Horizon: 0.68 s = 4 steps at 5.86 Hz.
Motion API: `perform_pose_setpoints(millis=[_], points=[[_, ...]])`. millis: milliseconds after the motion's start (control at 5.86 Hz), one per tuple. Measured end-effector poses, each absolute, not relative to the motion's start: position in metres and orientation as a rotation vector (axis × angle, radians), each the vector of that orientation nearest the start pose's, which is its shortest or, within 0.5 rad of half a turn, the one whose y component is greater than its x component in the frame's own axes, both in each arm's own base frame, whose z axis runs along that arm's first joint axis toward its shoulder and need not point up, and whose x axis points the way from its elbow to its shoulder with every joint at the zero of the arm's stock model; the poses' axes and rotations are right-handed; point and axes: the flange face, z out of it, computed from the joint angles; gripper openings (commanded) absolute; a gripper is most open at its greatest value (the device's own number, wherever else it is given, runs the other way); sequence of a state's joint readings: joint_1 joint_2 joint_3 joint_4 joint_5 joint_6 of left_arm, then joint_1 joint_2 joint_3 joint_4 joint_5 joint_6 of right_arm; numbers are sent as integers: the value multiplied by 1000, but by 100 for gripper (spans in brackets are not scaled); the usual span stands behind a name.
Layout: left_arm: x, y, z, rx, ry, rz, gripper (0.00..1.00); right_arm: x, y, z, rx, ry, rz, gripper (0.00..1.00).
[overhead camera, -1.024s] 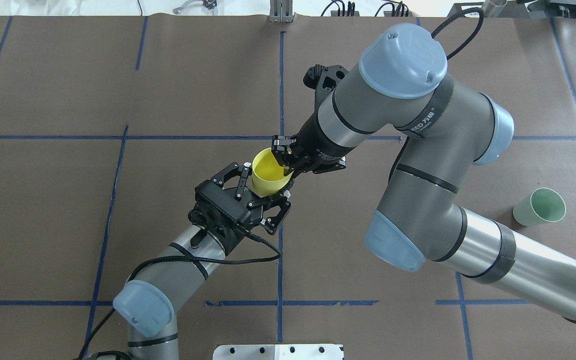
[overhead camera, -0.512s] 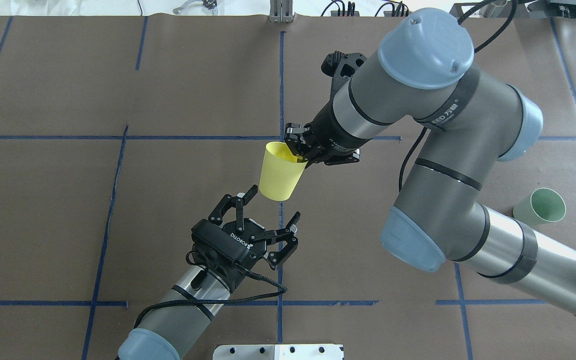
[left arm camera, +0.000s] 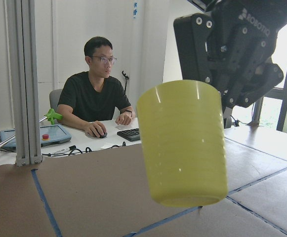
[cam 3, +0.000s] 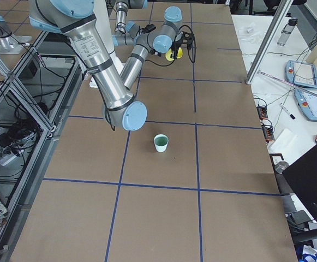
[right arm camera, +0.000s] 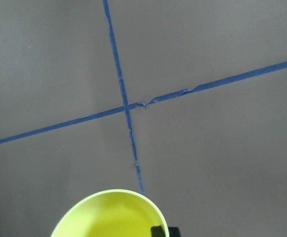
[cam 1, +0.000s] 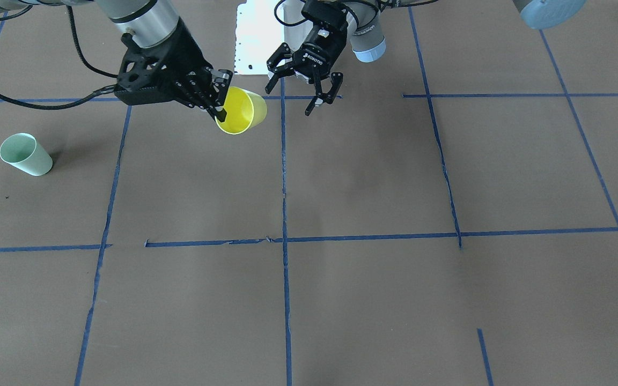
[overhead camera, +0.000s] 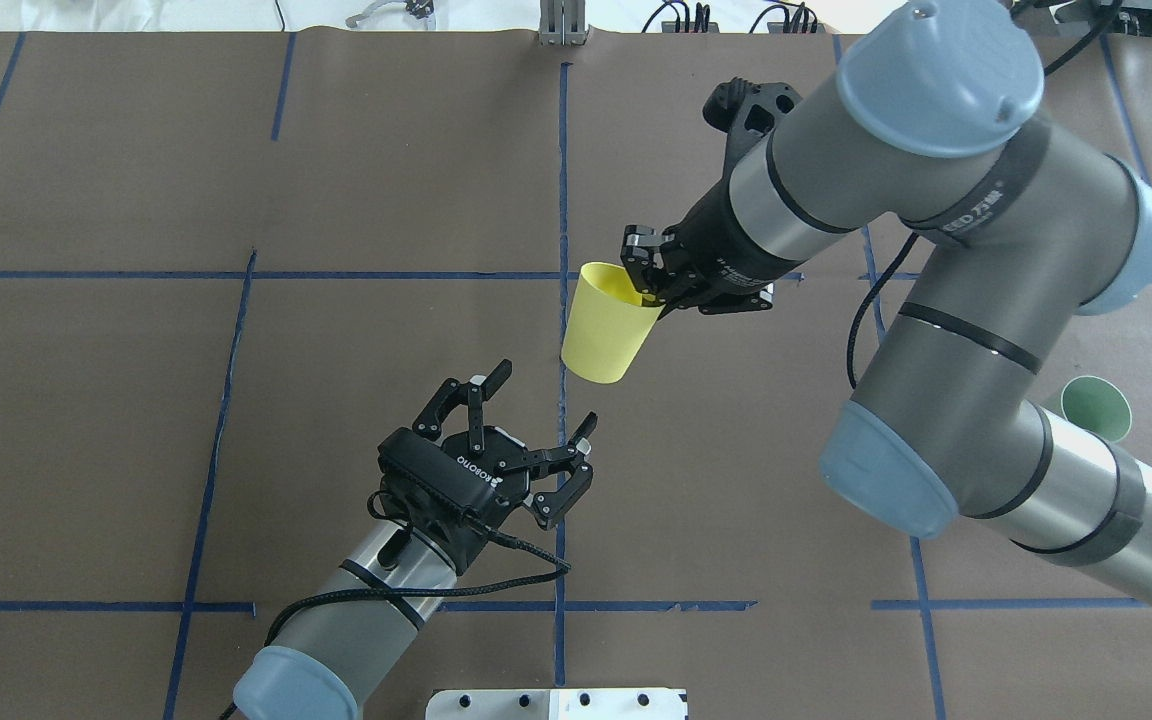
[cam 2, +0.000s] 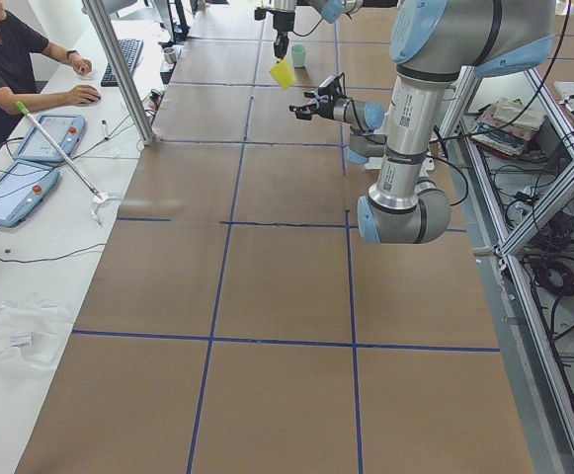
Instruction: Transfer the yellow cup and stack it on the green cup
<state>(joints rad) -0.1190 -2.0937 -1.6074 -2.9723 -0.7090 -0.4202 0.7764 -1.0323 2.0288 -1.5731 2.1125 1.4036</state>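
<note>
Since my left tool (overhead camera: 542, 398) let go and drew back, wide open, only my right tool (overhead camera: 648, 291) pinches the yellow cup (overhead camera: 604, 332) by its rim above the worktop (overhead camera: 86, 400); handover done, green cup (overhead camera: 1096, 408) well apart.

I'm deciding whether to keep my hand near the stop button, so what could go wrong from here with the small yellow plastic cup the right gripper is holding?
1. The right gripper pinches only one side of the rim of the small bright yellow plastic cup, which hangs tilted, so it may slip or swing.
2. The small pale mint-green plastic cup stands free and upright, so an off-centre descent could knock it over.
</note>
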Motion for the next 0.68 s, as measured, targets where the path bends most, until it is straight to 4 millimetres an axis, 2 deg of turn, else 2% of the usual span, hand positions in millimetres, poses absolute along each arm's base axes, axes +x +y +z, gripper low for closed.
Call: perform_pose_setpoints(millis=[341, 682], points=[[511, -298, 207, 1494, 1060, -164, 100, -278, -456, 215, 11, -1031, 391, 0], [486, -316, 247, 1501, 970, -181, 100, -202, -440, 283, 8, -946, 520, 0]])
